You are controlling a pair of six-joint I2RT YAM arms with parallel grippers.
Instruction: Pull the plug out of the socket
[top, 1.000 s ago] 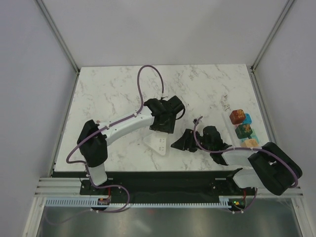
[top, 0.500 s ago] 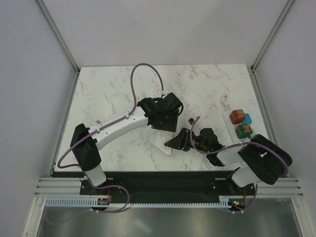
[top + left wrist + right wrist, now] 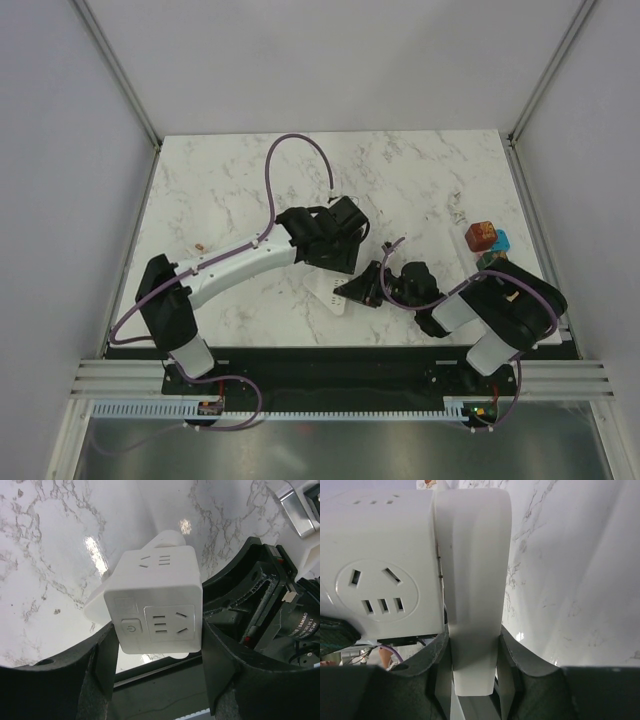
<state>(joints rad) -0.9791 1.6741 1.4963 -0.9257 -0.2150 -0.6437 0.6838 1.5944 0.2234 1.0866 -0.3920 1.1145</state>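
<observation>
A white cube socket (image 3: 155, 605) with a power button sits between my left gripper's (image 3: 160, 680) jaws, which press on its two sides. A white flat plug (image 3: 472, 580) is seated in one face of the socket (image 3: 380, 565). My right gripper (image 3: 472, 680) is shut on the plug's body, one finger on each flat side. In the top view the left gripper (image 3: 335, 250) and the right gripper (image 3: 362, 290) meet over the socket (image 3: 335, 298) near the table's front middle. The plug's join with the socket is hidden there.
Coloured blocks (image 3: 482, 234) stand in a row near the table's right edge, behind my right arm. A small pale object (image 3: 459, 214) lies just behind them. A small reddish speck (image 3: 199, 246) lies at the left. The table's front edge is close below the grippers.
The right gripper has closed on the plug. The left gripper rose a little, and the right gripper moved left onto the plug. The right arm's elbow swung left.
</observation>
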